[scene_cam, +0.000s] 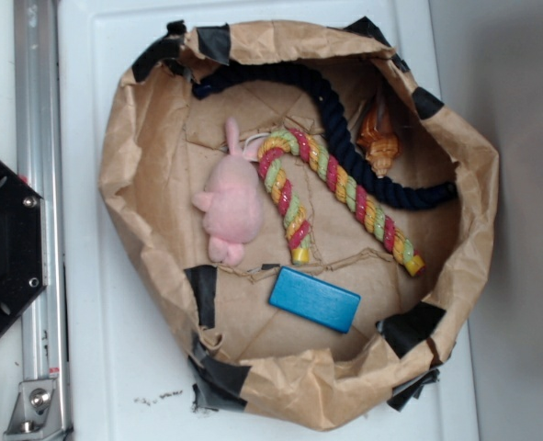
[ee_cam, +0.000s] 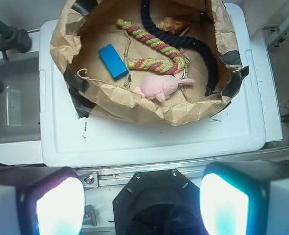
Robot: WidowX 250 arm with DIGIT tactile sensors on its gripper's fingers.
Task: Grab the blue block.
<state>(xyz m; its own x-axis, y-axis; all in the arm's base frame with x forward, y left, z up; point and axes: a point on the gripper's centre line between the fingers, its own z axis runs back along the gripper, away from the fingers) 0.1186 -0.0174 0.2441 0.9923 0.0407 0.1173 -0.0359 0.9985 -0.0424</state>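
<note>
one block to reach, approach not begun

the gripper (ee_cam: 142,203) is spread wide and holds nothing. the blue block (ee_cam: 113,61) lies flat inside the paper bowl (ee_cam: 134,105), far ahead of the fingers and a little to their left, beside the colourful rope (ee_cam: 154,45). next move, i judge: go forward, descend over it.

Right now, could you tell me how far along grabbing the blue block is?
Nothing looks done yet. The blue block lies flat in the paper basket, untouched. The tool is open, holding nothing, well back from the basket. Approach, descent and grasp all remain.
</note>
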